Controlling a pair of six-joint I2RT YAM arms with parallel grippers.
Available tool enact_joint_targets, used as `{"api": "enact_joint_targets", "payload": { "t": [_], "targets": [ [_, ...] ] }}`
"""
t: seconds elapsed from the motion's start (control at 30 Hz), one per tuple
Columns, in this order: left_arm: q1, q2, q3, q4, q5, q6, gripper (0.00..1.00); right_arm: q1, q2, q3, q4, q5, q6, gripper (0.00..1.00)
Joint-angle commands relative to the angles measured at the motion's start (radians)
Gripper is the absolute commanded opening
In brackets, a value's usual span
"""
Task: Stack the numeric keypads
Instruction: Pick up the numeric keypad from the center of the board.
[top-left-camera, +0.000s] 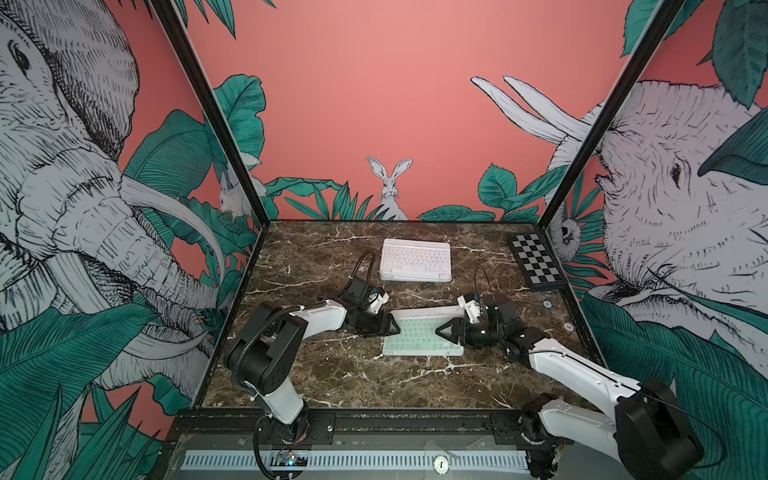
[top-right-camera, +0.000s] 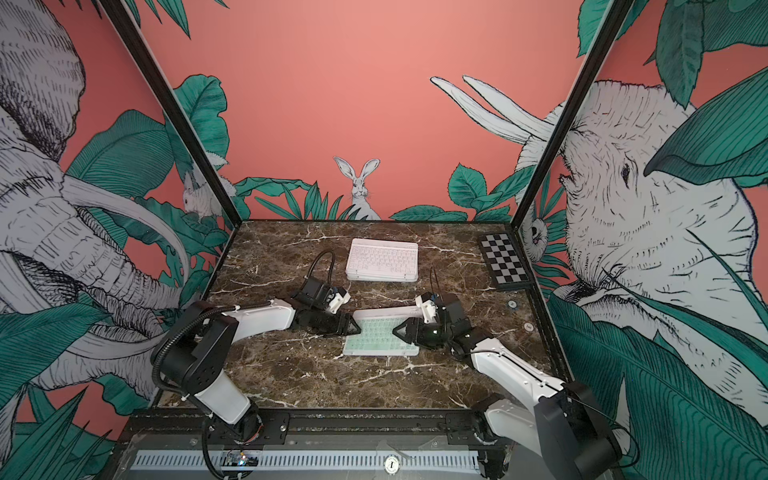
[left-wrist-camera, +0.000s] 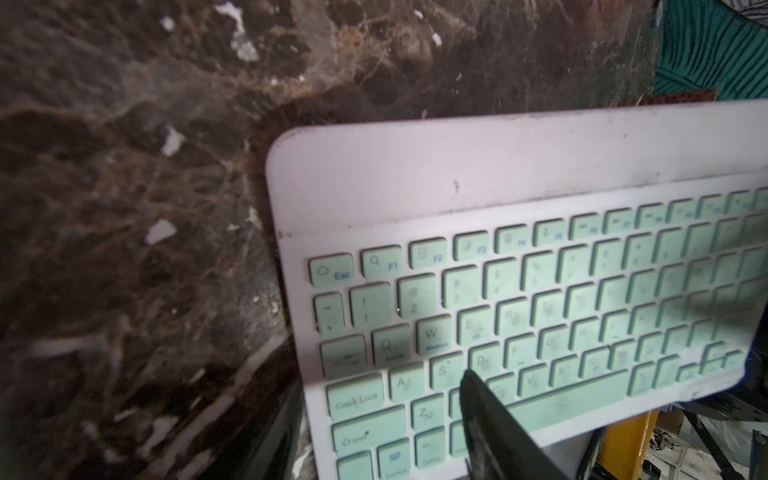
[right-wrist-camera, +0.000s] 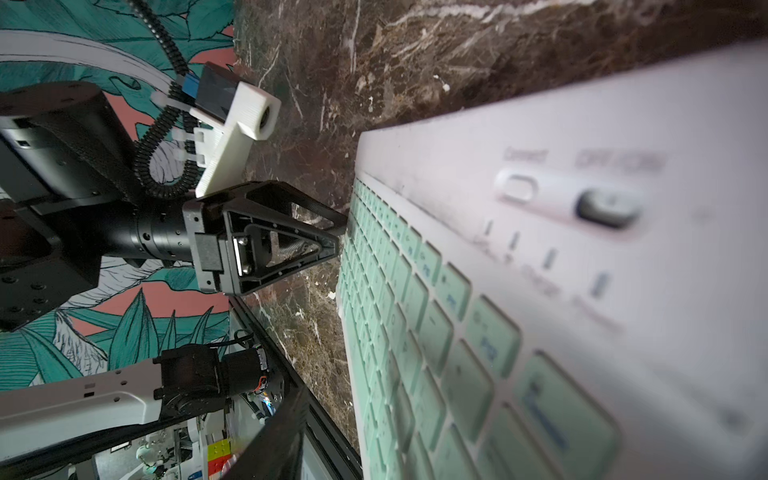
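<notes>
Centrally, mint keypad (top-left-camera: 419, 338), white-keyed stack (top-left-camera: 415, 259) behind

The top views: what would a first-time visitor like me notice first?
The jungle walls, with elephants at both sides and a rabbit at the back. In the middle, the left claw and right claw meet a mint-keyed keypad at its ends; a white keypad stack lies behind.

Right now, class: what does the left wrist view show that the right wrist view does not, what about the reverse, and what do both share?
Left wrist only: readable legends on the mint keypad, such as Esc and Caps Lock, and a dark fingertip lying over the keys. Right wrist only: the left hand seen from outside at the keypad's edge, plus an oval button and a slide switch. Both: that keypad with the marble table behind it.
</notes>
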Motion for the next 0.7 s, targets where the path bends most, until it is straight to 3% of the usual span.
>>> {"api": "enact_joint_targets", "payload": {
  "t": [0.0, 0.27, 0.5, 0.67],
  "targets": [
    [-0.011, 0.072, -0.059, -0.102, -0.146, -0.005, 0.63, -0.023, -0.022, 0.012, -0.053, 0.021, -0.042, 0.54],
    [-0.01, 0.038, -0.054, -0.087, -0.169, -0.022, 0.63, -0.074, -0.044, -0.026, 0.011, -0.042, 0.003, 0.34],
    [-0.009, -0.043, -0.023, -0.095, -0.209, -0.042, 0.63, -0.099, -0.043, -0.05, 0.048, -0.096, 0.028, 0.0],
    [-0.002, -0.148, 0.046, -0.213, -0.304, -0.045, 0.63, -0.106, -0.067, -0.024, 0.053, -0.148, 0.053, 0.0]
  ]
}}
